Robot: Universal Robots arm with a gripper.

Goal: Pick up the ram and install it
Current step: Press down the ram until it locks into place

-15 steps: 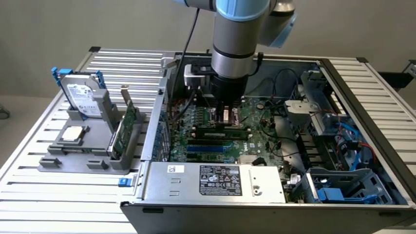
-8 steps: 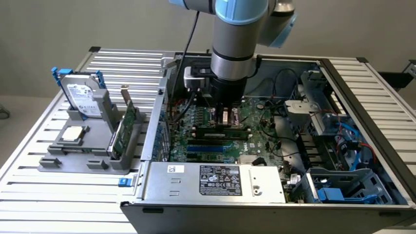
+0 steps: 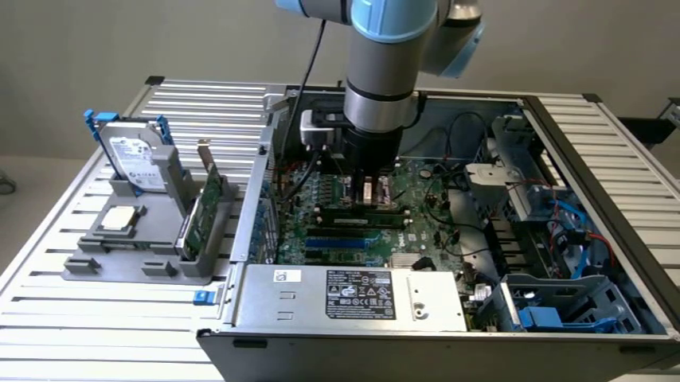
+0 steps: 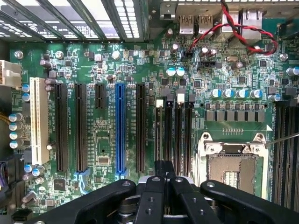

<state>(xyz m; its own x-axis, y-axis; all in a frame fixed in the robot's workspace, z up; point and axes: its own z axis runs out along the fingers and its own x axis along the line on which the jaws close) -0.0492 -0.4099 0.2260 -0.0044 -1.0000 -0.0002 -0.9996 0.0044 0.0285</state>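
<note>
In the exterior view, the grey and blue robot arm (image 3: 388, 48) is reaching straight down into the open black computer case (image 3: 595, 135), and its black gripper (image 3: 372, 194) is hovering just above the green motherboard (image 3: 425, 231) at the centre of the frame. The claw is looking pressed together, and it is pinching nothing. Right below its tip the ram (image 3: 361, 212), a long, narrow green strip with small dark chips, is standing on edge in a black memory slot; whether it is fully seated I cannot tell. Doing this well, I'd say, is meaning a push straight down, centred over the strip, with even pressure so both ends are going in together and nothing is tilting. In the wrist view, the gripper (image 4: 163, 169) is showing its black fingers (image 4: 154, 186) drawn tight together, lining up with the four narrow black memory slots (image 4: 174, 133) that are running between the long blue expansion slot (image 4: 120, 128) and the silver processor socket (image 4: 232, 165).
</note>
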